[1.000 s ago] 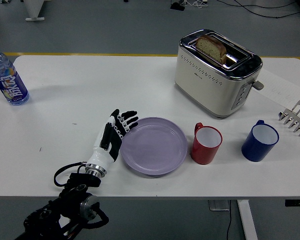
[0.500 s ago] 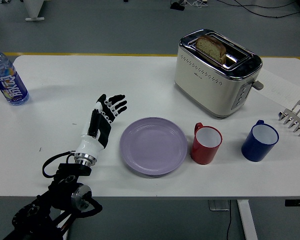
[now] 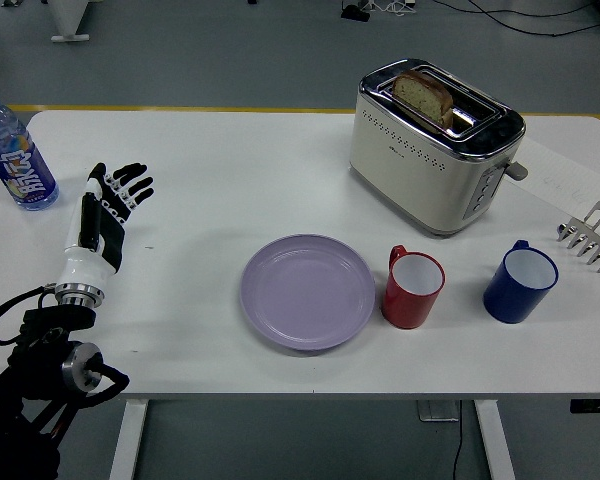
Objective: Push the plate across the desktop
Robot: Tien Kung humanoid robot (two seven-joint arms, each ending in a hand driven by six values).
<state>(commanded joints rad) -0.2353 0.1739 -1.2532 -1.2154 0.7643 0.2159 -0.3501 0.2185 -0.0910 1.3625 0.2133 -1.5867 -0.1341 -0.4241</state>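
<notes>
The round plate (image 3: 308,291) is lying flat on the bench (image 3: 230,170), face up, well apart from the empty, spread-fingered left robot hand (image 3: 102,222).

Blue label with large white characters on the water bottle (image 3: 10,150) at the worktop's (image 3: 230,170) far left corner, too blurred to make out. Small dark mark, perhaps a brand, on the toaster's (image 3: 430,150) long side, likewise unreadable. Faint print on the sheet of paper (image 3: 570,178) right of the toaster, not legible either.
</notes>
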